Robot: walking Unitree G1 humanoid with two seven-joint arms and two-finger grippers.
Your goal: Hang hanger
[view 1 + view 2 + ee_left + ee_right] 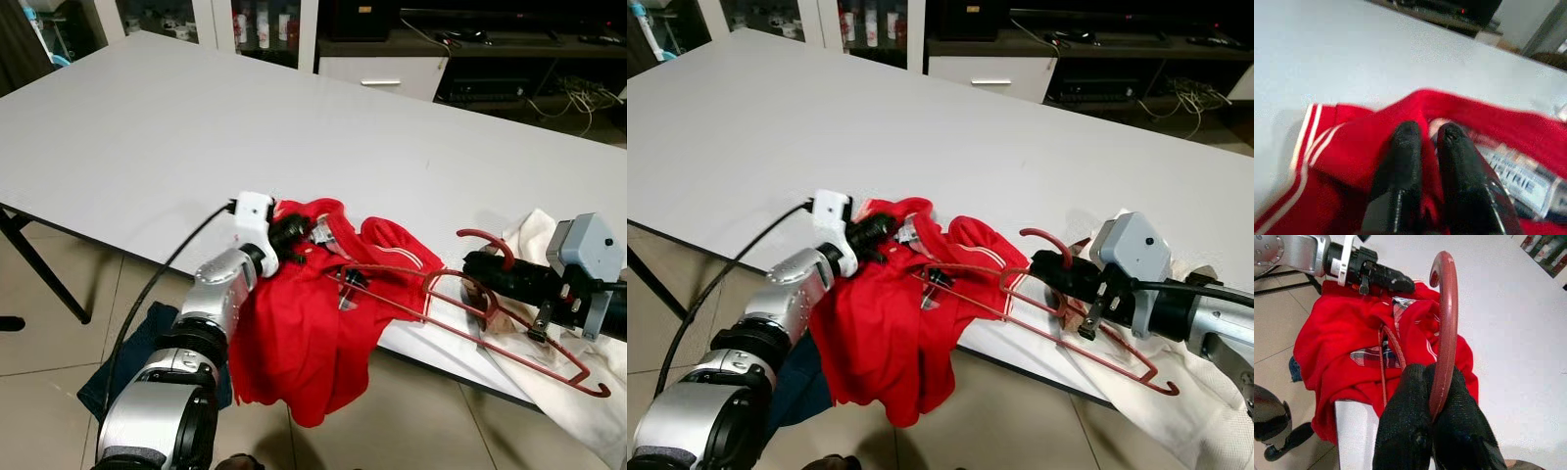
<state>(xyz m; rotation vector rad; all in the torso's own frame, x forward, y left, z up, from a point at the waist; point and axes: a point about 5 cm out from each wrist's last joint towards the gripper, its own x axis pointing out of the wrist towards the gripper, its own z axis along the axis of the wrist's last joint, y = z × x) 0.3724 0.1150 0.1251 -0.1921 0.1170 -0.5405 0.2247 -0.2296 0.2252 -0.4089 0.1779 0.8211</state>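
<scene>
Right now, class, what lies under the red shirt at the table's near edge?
The red shirt covers part of the white table, and one end of the red hanger lies on top of the cloth.

You have a red shirt (313, 313) with white stripes, a dark red hanger (490, 323), a cream cloth (578, 411) and a pale grey bench (245, 127).

Dark red metal wire hanger (460, 308): lying tilted over white counter's (196, 127) near edge, hook at 12 o'clock, one arm lying over crumpled red white-striped garment (313, 323) draping off edge at 9 o'clock.
</scene>
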